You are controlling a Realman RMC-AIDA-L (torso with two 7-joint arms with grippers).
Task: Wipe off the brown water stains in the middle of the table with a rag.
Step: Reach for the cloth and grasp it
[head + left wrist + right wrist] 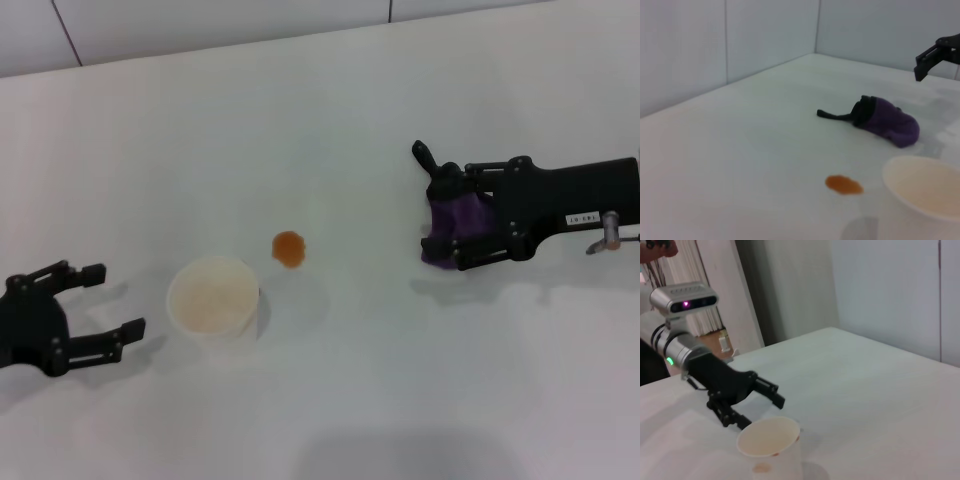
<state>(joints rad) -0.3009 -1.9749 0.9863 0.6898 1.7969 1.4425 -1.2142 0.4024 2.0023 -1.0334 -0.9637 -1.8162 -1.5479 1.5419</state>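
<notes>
2 grippers show over the white desk [330, 120]. The right gripper [447, 222] is at the right side of the head view, held well above the desk with its fingers over the rag [455, 226], not touching the cloth. The rag is a dark purple bundle resting on the desk, with a black strip [836, 115] trailing from 1 end. In the left wrist view the rag [890, 121] lies on the surface beyond the stain.

The brown water stains [288, 247] are 1 small round orange-brown blot near the middle of the desk, well apart from the rag and just beside a cream-white paper cup [213, 297], which stands upright. The blot also shows in the left wrist view [843, 184], close to the cup's rim [920, 187].

The left gripper [108, 301] sits at the left edge of the desk, near the cup, its fingers spread apart and holding nothing.
</notes>
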